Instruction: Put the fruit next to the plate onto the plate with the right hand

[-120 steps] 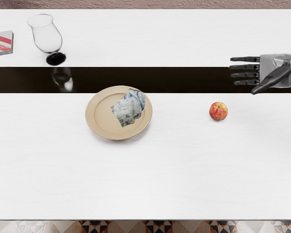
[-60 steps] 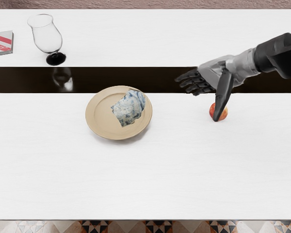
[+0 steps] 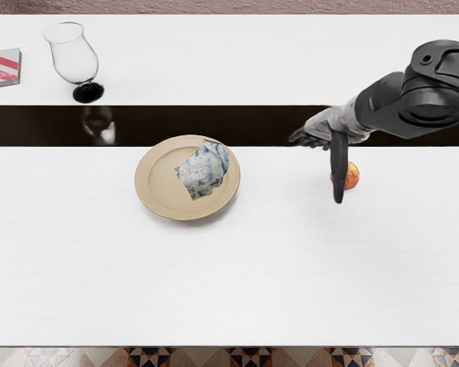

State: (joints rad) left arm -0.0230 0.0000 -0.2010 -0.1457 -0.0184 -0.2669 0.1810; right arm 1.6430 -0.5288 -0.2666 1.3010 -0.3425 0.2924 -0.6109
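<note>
A red-yellow apple (image 3: 351,177) lies on the white table to the right of the tan plate (image 3: 159,183). A wedge of blue-veined cheese (image 3: 203,170) rests on the plate's right half. My right hand (image 3: 324,149) reaches in from the right edge and hovers just over and left of the apple. Its thumb (image 3: 338,168) points down in front of the fruit and covers the apple's left side. The other fingers are loosely spread toward the left and hold nothing. The left arm is out of sight.
A wine glass (image 3: 73,59) stands at the back left, with a red-striped booklet (image 3: 1,66) at the left edge. A dark gap (image 3: 214,126) runs across the table behind the plate and apple.
The right arm swung in from the right edge and lowered; the hand has come down beside the apple, its thumb now crossing the fruit. Apple and plate stayed put.
</note>
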